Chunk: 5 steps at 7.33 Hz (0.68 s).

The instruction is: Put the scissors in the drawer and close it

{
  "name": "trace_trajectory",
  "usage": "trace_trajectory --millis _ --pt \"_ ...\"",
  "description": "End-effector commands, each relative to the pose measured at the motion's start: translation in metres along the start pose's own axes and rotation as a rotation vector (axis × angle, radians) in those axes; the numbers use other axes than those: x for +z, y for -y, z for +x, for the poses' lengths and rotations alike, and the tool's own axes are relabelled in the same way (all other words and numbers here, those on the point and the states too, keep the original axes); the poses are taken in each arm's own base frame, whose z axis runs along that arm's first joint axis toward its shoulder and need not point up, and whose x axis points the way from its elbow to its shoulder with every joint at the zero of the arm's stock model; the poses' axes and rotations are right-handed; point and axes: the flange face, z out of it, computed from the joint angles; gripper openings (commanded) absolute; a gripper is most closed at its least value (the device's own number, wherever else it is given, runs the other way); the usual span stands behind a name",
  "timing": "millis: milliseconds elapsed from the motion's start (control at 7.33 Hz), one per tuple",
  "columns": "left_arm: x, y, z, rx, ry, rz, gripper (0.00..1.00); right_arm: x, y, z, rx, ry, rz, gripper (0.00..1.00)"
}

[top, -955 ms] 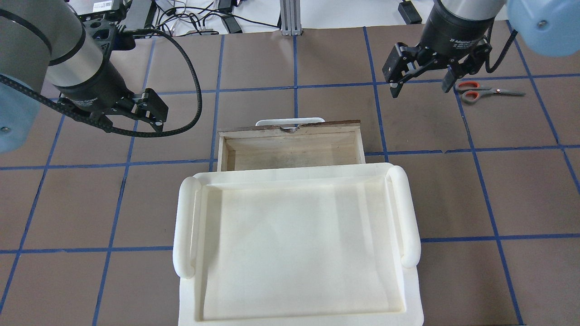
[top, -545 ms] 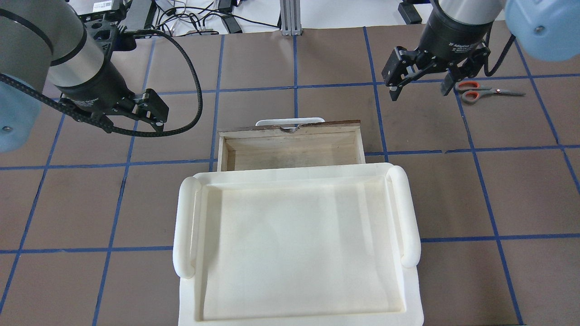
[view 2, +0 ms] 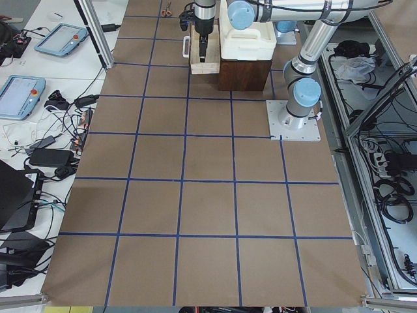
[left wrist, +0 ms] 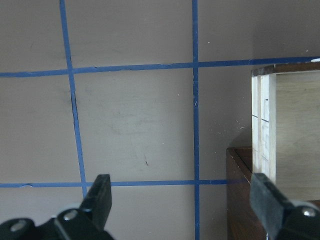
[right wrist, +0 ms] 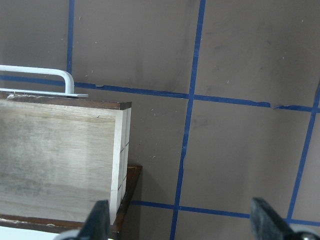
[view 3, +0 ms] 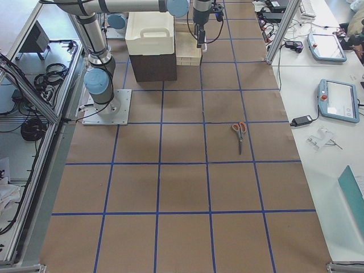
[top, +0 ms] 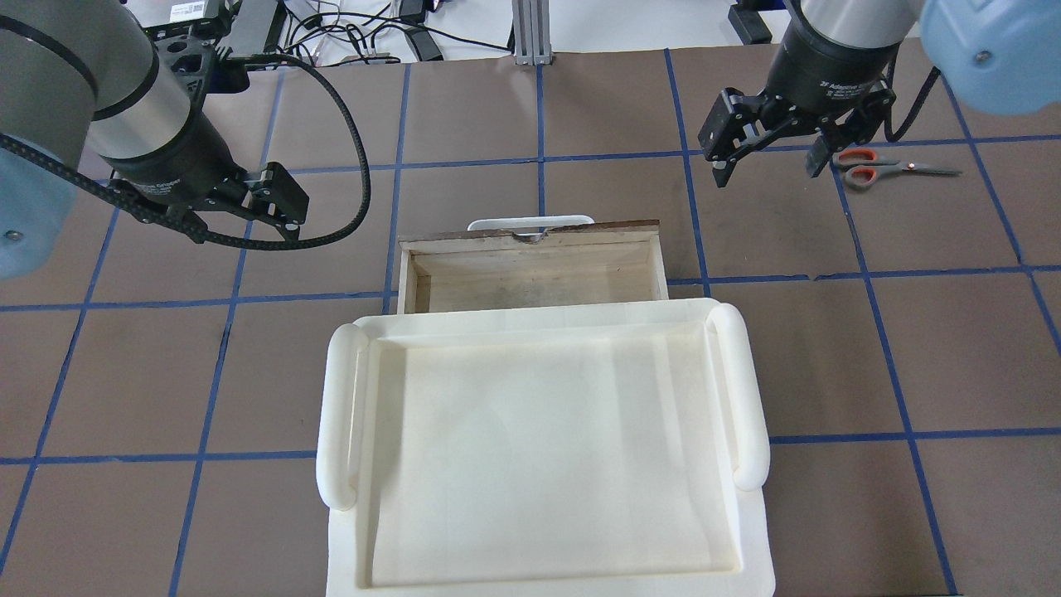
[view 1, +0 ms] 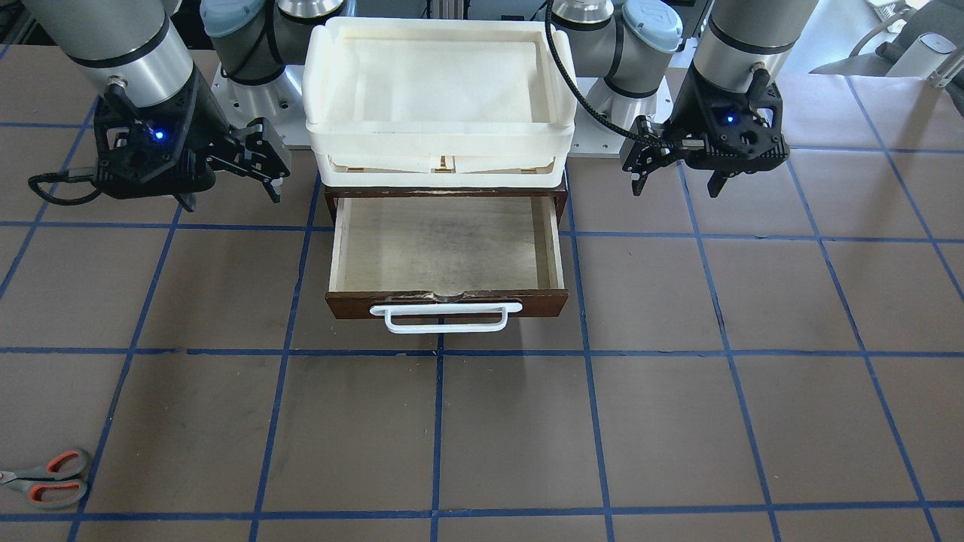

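The scissors point(top: 879, 168), grey handles lined orange-red, lie flat on the table at the far right; they also show in the front view point(view 1: 45, 478) and the right side view point(view 3: 239, 132). The drawer point(top: 530, 274) stands pulled open and empty, with its pale interior point(view 1: 444, 248) and white bar handle point(view 1: 444, 316) in view. My right gripper point(top: 767, 164) hangs open and empty above the table, just left of the scissors' handles and apart from them. My left gripper point(top: 249, 217) is open and empty to the drawer's left. Each wrist view shows a drawer corner point(left wrist: 265, 125) point(right wrist: 60, 150).
A cream-white plastic tray point(top: 750, 390) sits on top of the dark cabinet point(view 1: 561, 197) that holds the drawer. Blue tape lines grid the brown table. Cables and boxes lie beyond the far edge point(top: 348, 33).
My right gripper has barely moved, still open. The left arm, drawer and scissors have not moved.
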Motion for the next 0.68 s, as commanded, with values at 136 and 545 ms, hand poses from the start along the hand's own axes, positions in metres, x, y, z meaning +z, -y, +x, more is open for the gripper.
trace_trajectory --millis 136,545 --pt "-0.001 0.000 0.000 0.001 0.001 0.003 1.00 0.003 0.006 0.019 -0.241 -0.013 0.000 1.00" --pt "-0.001 -0.001 0.000 0.003 0.001 0.001 1.00 0.047 0.004 0.120 -0.423 0.034 -0.068 1.00"
